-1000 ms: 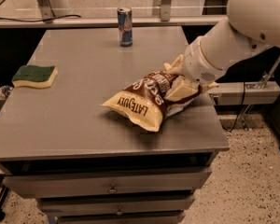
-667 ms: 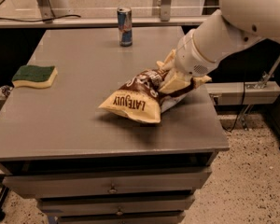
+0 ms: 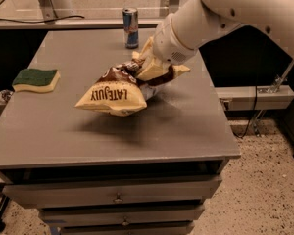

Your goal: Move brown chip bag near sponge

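One arm [image 3: 225, 13] angled down from upper right, end effector [image 3: 148, 68] clamped on brown chip bag [image 3: 111, 95], just above table [image 3: 186, 126].

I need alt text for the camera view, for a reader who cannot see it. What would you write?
The robot's hand grips one end of a brown chip bag, holding it above a grey table. A green sponge lies near the table's left edge, and a drink can stands at the back.
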Controlling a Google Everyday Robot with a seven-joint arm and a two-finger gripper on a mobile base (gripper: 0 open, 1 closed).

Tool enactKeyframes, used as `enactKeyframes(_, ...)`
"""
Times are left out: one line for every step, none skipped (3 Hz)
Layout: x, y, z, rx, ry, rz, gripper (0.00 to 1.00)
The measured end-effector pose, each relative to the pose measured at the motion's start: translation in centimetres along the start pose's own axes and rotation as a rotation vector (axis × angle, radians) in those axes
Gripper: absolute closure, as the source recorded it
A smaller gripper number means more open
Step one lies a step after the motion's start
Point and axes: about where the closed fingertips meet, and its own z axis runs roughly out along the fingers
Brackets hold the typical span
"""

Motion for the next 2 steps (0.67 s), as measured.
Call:
enactKeyframes(-3.73, -1.61, 2.34, 0.002, -0.099, -0.041, 1.00)
enactKeyframes(-3.74, -1.61, 2.35, 0.002, -0.099, -0.041, 1.00)
